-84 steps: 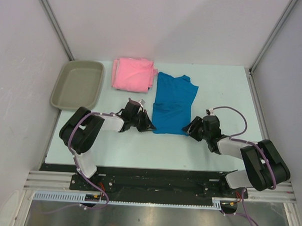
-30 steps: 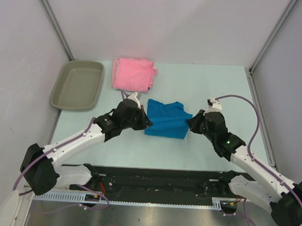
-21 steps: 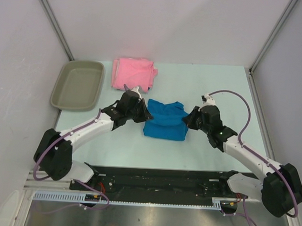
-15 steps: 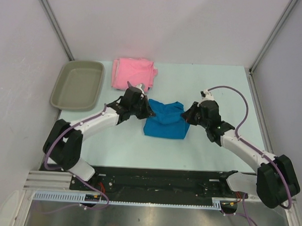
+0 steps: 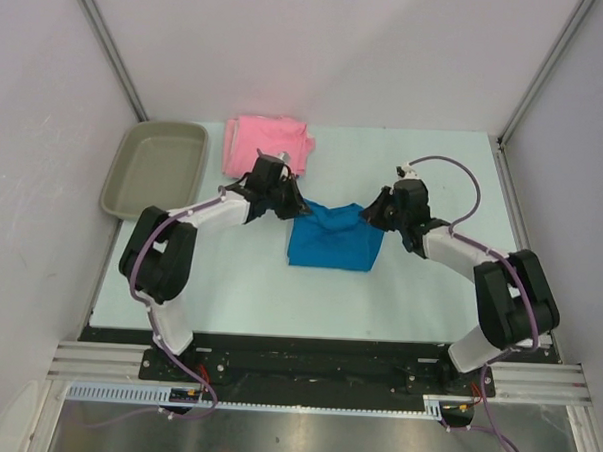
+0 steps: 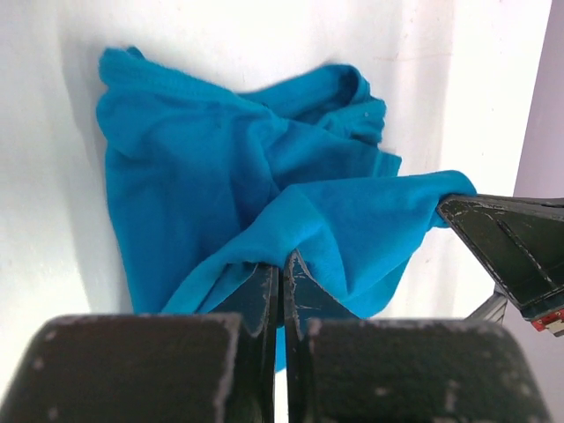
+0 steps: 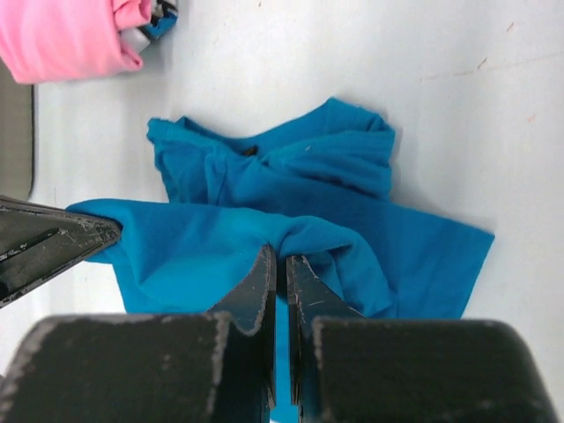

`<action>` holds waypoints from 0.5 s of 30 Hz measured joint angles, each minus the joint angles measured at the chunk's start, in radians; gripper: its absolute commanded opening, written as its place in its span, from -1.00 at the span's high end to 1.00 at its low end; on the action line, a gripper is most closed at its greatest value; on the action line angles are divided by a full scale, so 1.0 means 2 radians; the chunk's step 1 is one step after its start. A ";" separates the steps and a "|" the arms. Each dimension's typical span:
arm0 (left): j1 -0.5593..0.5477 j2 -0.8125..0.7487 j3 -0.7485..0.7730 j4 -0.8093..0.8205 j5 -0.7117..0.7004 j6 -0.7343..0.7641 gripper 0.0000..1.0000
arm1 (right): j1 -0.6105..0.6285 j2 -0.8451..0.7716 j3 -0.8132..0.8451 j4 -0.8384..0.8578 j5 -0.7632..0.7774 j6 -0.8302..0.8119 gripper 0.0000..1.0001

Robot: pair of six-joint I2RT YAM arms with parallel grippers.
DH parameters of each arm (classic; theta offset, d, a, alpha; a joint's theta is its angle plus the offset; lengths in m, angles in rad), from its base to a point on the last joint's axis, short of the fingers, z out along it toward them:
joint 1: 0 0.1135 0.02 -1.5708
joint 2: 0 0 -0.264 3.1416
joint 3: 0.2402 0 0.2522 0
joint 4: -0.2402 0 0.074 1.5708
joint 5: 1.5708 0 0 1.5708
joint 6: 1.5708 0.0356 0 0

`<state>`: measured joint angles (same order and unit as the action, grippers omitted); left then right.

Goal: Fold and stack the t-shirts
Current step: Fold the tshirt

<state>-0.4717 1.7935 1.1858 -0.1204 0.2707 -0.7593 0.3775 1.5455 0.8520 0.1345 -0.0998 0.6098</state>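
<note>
Near the pink t-shirt [image 5: 268,147], the blue t-shirt [image 5: 331,242] lies doubled over; left gripper [image 5: 296,208] and right gripper [image 5: 366,216] each pinch one corner.

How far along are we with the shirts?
Done: the pink shirt looks folded, lying at the back. In hand: left gripper and right gripper are both shut on the blue shirt, one edge lifted mid-fold. Left: finish that fold, then stack the two shirts.

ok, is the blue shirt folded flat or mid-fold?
Mid-fold: blue t-shirt doubled over, one edge held up between the left pincer and right pincer.
</note>
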 measured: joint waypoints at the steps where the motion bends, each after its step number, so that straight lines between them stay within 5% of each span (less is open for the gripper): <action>1: 0.003 0.008 0.007 0.000 0.000 0.000 0.87 | -0.002 0.012 0.007 0.004 0.000 0.000 1.00; 2: 0.005 0.017 0.013 0.000 0.001 0.000 0.51 | -0.004 0.024 0.013 0.007 0.001 0.001 0.94; 3: 0.009 0.030 0.025 0.000 0.002 -0.001 -0.91 | -0.005 0.037 0.022 0.010 0.002 0.001 0.69; 4: 0.013 0.039 0.033 0.000 0.002 0.002 -0.99 | -0.007 0.052 0.033 0.010 0.004 0.001 0.36; 5: 0.018 0.055 0.050 -0.004 0.004 0.002 -0.99 | -0.008 0.067 0.046 0.010 0.007 0.001 -0.22; 8: 0.038 0.099 0.106 -0.014 0.005 0.002 -0.99 | -0.010 0.097 0.081 0.007 0.034 -0.006 -0.99; 15: 0.064 0.044 0.085 -0.025 -0.011 0.023 -1.00 | 0.027 0.066 0.120 -0.010 0.161 -0.117 -1.00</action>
<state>-0.3447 1.8812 1.3563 -0.1711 0.2493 -0.7128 0.4324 1.6783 1.0912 0.1150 0.2226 0.3752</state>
